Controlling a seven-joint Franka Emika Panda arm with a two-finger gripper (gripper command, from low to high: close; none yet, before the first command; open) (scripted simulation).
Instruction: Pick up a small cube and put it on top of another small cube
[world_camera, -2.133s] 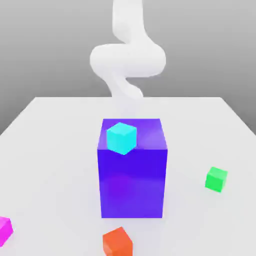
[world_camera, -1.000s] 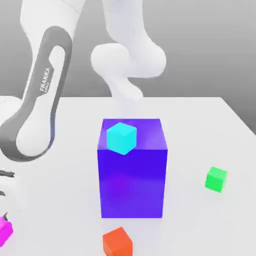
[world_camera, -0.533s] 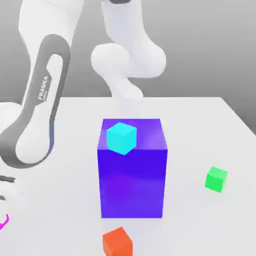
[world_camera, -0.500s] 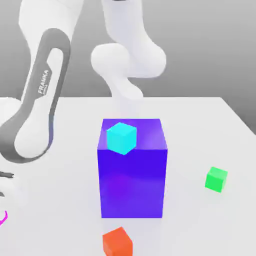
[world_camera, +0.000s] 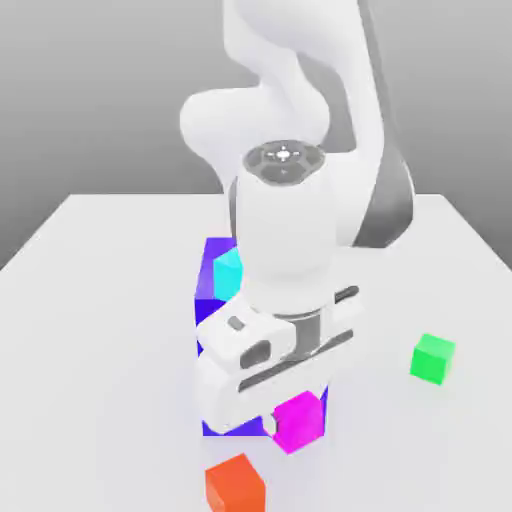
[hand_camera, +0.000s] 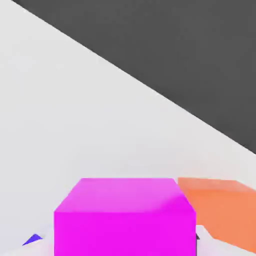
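Hung over a flat, white desk (world_camera: 110, 340), with plain grey behind it and dark grey past its edge in the hand view. Held the small pink cube (world_camera: 299, 422) snug between the fingers (world_camera: 270, 425), closed on its sides, down at their tips. Kept it in front of the big blue block (world_camera: 221, 419) in the exterior view, near the orange cube (world_camera: 236, 485).

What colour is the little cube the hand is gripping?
Bright magenta-pink; the gripped cube shows best in the hand view.
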